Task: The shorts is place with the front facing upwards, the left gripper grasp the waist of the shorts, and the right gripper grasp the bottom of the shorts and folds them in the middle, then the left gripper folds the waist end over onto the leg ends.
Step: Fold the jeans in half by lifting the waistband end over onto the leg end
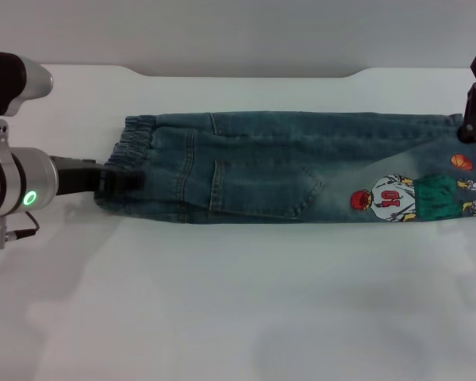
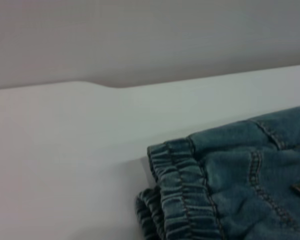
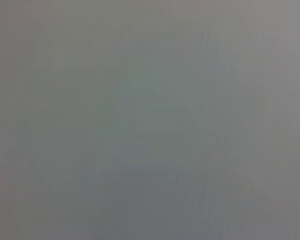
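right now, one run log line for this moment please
stage: lengthwise fold done | blue denim shorts flat on white table | left hand at elastic waist | right hand at leg end

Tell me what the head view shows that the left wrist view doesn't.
Only the head view shows the left gripper at the waist, the right gripper at the leg ends, and the cartoon print. Only the left wrist view shows the waistband gathers close up. Both show the denim shorts on the white table.
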`<state>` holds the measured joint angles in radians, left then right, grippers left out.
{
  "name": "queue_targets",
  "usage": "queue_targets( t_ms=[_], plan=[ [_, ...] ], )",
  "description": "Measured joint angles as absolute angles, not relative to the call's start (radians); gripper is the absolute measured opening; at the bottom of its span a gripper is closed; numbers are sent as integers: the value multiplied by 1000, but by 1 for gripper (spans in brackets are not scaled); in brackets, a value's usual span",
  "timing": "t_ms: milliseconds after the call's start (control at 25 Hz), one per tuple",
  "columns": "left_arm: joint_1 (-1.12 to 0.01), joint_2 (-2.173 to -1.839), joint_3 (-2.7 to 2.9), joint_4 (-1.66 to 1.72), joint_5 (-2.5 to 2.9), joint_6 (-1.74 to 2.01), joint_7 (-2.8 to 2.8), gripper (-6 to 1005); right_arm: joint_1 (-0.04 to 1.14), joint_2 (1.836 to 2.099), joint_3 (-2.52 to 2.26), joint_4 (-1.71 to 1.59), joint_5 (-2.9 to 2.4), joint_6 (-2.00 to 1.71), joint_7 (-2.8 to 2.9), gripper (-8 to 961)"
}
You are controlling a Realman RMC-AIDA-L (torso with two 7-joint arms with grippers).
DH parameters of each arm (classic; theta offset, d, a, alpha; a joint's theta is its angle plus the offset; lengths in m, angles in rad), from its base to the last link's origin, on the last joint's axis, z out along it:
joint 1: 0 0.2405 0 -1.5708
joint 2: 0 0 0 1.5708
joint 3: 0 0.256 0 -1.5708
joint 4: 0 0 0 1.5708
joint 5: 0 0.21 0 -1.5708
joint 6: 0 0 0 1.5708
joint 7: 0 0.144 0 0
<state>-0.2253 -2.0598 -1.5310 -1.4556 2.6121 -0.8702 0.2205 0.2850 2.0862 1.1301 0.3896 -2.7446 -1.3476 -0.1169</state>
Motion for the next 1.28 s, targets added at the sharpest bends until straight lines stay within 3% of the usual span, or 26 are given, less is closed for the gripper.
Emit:
queue_targets(
  t_ms=[480, 1280],
  plan=[
    [-287, -2061, -1525, -1371, 2613, -873, 218, 730, 288, 2084, 1133, 385, -2742, -1339, -126, 0],
    [-260, -2060, -1532, -1404, 2669, -891, 173, 710, 295, 2082, 1138, 388, -2741, -1316, -130, 0]
  ],
)
